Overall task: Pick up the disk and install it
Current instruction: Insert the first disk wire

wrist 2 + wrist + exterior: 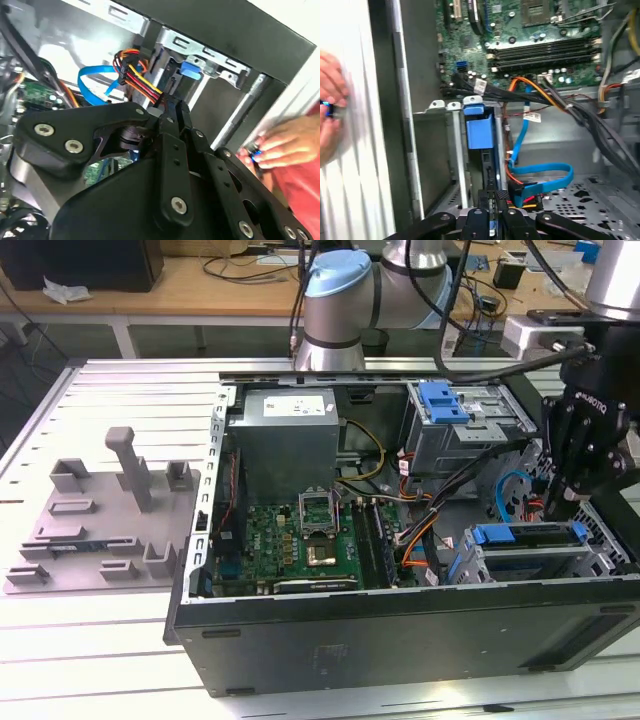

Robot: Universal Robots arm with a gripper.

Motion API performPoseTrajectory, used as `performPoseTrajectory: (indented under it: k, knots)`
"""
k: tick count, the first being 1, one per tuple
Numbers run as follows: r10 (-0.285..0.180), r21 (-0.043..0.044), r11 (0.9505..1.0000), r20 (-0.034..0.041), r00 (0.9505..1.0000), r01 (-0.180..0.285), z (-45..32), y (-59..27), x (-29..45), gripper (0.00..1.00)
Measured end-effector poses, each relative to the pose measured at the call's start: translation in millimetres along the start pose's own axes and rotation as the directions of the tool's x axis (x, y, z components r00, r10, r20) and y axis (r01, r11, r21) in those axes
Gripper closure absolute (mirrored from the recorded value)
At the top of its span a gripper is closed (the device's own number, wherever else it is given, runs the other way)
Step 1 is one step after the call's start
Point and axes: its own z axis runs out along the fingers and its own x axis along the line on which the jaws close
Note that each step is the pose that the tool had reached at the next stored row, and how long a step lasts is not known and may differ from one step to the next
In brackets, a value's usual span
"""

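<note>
Slatted metal table (130,390) with open computer case (400,640) beside grey plastic fixture plate (90,525)

"ROBOTIQ" legible on the gripper; label (297,407) on power supply (290,452) too small.

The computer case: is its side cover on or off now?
Off. In the exterior view the computer case lies open on top, and the green motherboard and grey power supply box inside show plainly.
</note>
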Motion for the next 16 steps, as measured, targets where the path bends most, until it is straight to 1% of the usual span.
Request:
performPoseTrajectory:
  k: [1,2,3,10,13,16]
  knots:
    - [0.001,-0.0038,1.0000,0.0393,0.9992,-0.001,1.0,-0.6,6.5,0.84]
    - [0.002,-0.0043,1.0000,0.0444,0.9990,-0.001,1.4,-0.8,8.6,0.84]
    - [0.002,-0.0046,1.0000,0.0474,0.9989,-0.001,1.7,-1.0,10.3,0.84]
    - [0.002,-0.0047,1.0000,0.0488,0.9988,-0.002,1.8,-1.1,10.8,0.84]
    - [0.002,-0.0048,1.0000,0.0490,0.9988,-0.002,1.8,-3.2,10.6,0.84]
    - [0.002,-0.0047,1.0000,0.0490,0.9988,-0.002,2.0,-3.4,10.6,0.84]
